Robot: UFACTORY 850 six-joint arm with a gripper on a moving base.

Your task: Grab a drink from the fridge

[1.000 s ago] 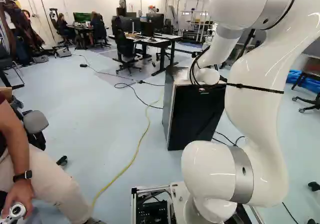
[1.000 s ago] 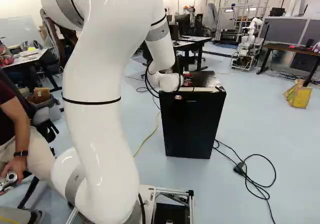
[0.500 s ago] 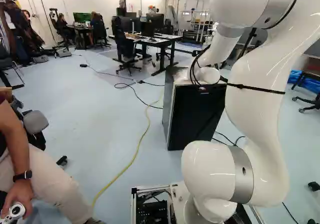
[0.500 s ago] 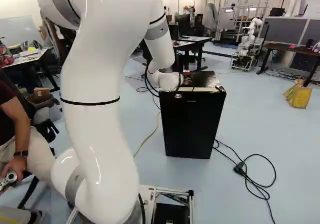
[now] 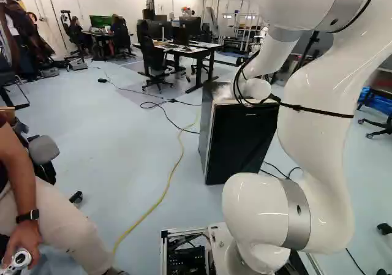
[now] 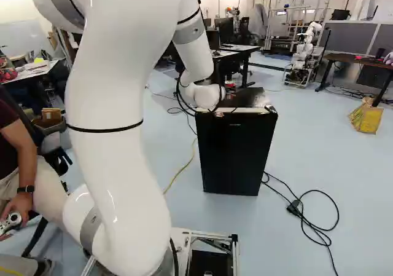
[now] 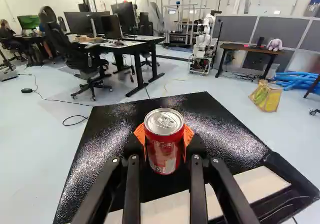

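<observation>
Black claw (image 6: pixel 229 87), two orange pads (image 7: pixel 189 135) closed around one red, silver-topped cylindrical can (image 7: pixel 164 144), one pebbly-topped black fridge (image 6: pixel 236 156) beneath.

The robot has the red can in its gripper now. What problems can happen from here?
The can is pinched between the orange pads of the gripper; its smooth round side might slip in a quick move. Whether it clears the fridge top I cannot tell, so a sideways move may scrape it. Black cables loop by the fridge's front edge and might snag.
</observation>
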